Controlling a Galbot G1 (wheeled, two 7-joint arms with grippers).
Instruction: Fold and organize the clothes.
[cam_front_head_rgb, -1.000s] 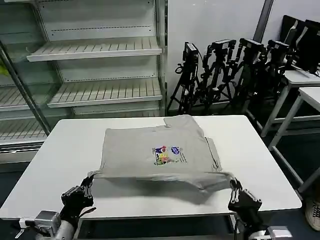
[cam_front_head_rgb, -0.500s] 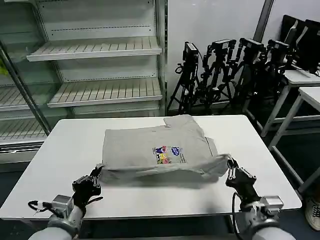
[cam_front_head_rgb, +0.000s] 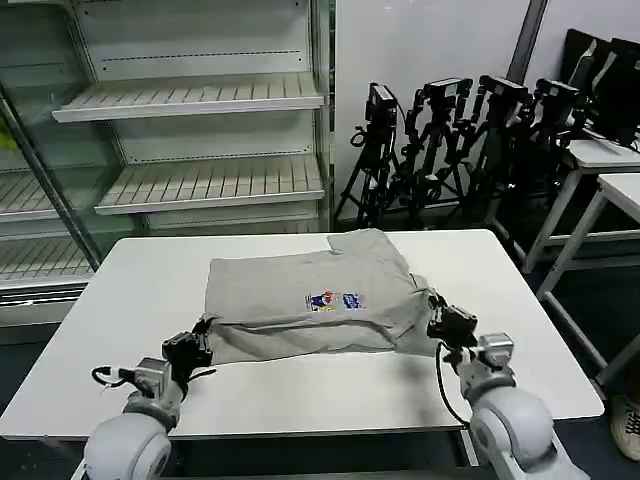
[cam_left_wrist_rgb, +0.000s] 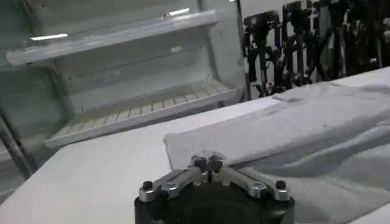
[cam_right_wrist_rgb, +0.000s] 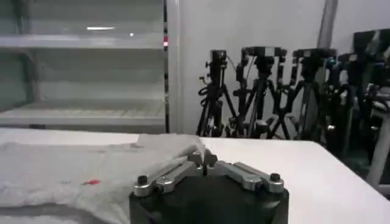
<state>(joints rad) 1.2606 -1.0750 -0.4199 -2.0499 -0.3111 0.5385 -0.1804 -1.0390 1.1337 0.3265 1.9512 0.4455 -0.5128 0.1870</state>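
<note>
Clothes here means one light grey T-shirt (cam_front_head_rgb: 310, 300), lying across the middle of the white bench (cam_front_head_rgb: 130, 290) with its long axis running side to side and its collar end toward the right. Starting at the left, the left hand (cam_front_head_rgb: 193, 345) sits at the shirt's near-left corner, and in the left wrist view (cam_left_wrist_rgb: 208, 163) its fingertips meet with the cloth's edge between them, so it looks clamped on the near side. Between the two hands the near side is lifted and carried over the near part of the shirt, and the fold's leading edge now lies just below the small multicoloured chest print (cam_front_head_rgb: 333, 300), part of which seems covered. At the right, the right hand (cam_front_head_rgb: 440, 320) holds the near-right corner; the right wrist view (cam_right_wrist_rgb: 203, 161) shows its fingertips together with grey fabric pinched at them. Both hands stand at about the same depth on the bench, one at each end of the near side, so the fold line runs along the shirt's length. The rest of the shirt lies straight ahead of both hands, toward the shelving, so laying the near side down evenly probably calls for both to travel forward together, neither arm leading.
</note>
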